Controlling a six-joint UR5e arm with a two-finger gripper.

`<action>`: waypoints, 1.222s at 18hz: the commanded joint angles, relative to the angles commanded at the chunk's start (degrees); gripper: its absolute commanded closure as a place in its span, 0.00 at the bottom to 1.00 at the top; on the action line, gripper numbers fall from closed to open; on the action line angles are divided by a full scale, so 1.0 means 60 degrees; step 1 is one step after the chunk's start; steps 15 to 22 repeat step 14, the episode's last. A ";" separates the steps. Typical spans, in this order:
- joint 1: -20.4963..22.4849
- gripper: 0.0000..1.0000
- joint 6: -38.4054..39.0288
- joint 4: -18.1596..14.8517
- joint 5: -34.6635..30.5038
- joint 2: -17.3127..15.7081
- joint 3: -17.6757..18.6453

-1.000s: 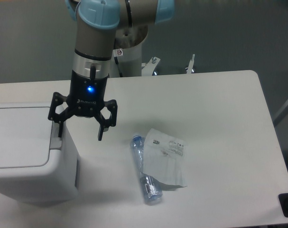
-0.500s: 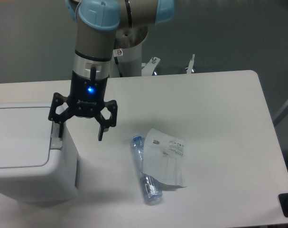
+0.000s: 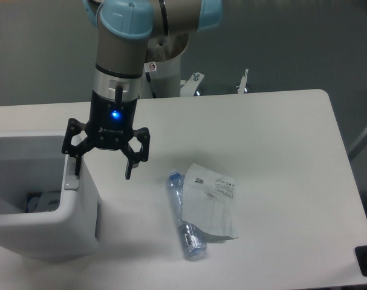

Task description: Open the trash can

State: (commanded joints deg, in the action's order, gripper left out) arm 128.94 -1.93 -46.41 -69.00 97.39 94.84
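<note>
grey floor fills the background behind a white bench (image 3: 280, 133), and this single fixed camera is all i have to work from. the trash can (image 3: 62, 226) stands at the left end of the bench, partly cut off by the picture's left edge. its top reads as open: i see down into a shadowed interior with something pale lying at the bottom, too dim to name, and i cannot find the flat lid in view. the grey push bar (image 3: 69, 175) sits along the can's right rim.

my gripper (image 3: 103, 169) hangs tip-down over that right rim, a blue light glowing on its body. the jaws are spread wide and pinch nothing; the left-hand finger sits at or just on the push bar, the other hangs clear over bare bench beside the can. i cannot tell whether that finger is pressing or only touching.

to the right, well apart from the can, a clear plastic bottle (image 3: 184, 223) lies on its side with a sheet of white paper (image 3: 210, 202) draped over it.

i judge the can a stiff, smooth, fairly light plastic shell that could skid on the bench if shoved sideways. it is too broad for these jaws to grip, so the bar is the place to work, pushed straight down with one fingertip. from the open mouth i take the task as done or nearly so.
</note>
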 joint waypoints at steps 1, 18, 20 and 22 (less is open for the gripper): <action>0.0015 0.00 -0.0029 0.0000 0.0000 -0.0044 -0.0058; 0.1405 0.00 -0.1799 -0.0132 -0.2531 -0.0103 -0.0587; 0.1405 0.00 -0.1799 -0.0132 -0.2531 -0.0103 -0.0587; 0.1405 0.00 -0.1799 -0.0132 -0.2531 -0.0103 -0.0587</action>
